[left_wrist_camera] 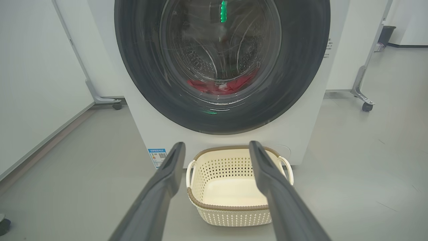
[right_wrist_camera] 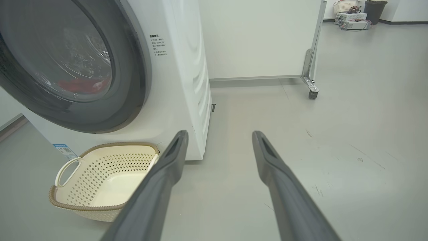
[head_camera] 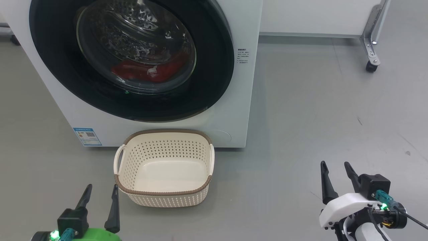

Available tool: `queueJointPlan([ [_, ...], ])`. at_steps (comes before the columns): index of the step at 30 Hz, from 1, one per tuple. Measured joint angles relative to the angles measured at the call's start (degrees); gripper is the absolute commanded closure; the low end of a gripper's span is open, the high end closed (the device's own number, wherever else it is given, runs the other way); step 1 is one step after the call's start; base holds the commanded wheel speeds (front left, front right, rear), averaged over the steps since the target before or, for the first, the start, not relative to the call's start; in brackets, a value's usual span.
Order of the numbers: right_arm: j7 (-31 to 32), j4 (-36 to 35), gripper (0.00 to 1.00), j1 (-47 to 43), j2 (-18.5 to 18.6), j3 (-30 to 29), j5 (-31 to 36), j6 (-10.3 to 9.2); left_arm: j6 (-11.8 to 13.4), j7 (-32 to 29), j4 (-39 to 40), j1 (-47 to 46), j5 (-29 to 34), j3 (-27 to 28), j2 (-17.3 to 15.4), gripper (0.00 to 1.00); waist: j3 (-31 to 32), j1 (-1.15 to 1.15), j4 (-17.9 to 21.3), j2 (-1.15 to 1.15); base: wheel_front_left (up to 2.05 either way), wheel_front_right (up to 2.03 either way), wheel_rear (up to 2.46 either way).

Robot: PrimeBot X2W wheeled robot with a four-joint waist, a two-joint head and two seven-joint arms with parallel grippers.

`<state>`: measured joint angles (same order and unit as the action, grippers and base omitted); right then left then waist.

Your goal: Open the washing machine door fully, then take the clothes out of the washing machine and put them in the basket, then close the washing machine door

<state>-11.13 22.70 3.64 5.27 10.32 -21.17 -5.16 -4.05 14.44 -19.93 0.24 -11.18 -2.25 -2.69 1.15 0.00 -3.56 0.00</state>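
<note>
fingers (head_camera: 114, 207) of the left gripper (head_camera: 102, 186) and the right gripper (head_camera: 334, 163) stood spread apart and empty at the near side, the basket (head_camera: 164, 193) sat empty just before the washing machine (head_camera: 234, 110), and the washing machine door (head_camera: 214, 67) was shut with the clothes (head_camera: 147, 72) behind its glass.

the left tool (head_camera: 102, 186) sits at the lower left of the head view, its two long dark fingers (head_camera: 113, 207) spread wide and empty, tips pointing up the view, above a green wrist housing (head_camera: 97, 235). the right tool (head_camera: 334, 163) sits at the lower right, equally wide and empty, on a white wrist (head_camera: 344, 206) with a black cable (head_camera: 410, 217) plugged into its side.
</note>
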Motion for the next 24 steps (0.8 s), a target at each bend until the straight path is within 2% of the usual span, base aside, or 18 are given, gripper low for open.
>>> queueJointPlan([
  [24, 0.0, 1.7, 0.0, 0.7, 0.0, 0.3, 0.0, 0.0, 0.0, 0.0, -2.2, -0.6, 0.0, -0.8, 0.1, 0.0, 0.3, 0.0, -0.2, 0.0, 0.0, 0.0, 0.0],
])
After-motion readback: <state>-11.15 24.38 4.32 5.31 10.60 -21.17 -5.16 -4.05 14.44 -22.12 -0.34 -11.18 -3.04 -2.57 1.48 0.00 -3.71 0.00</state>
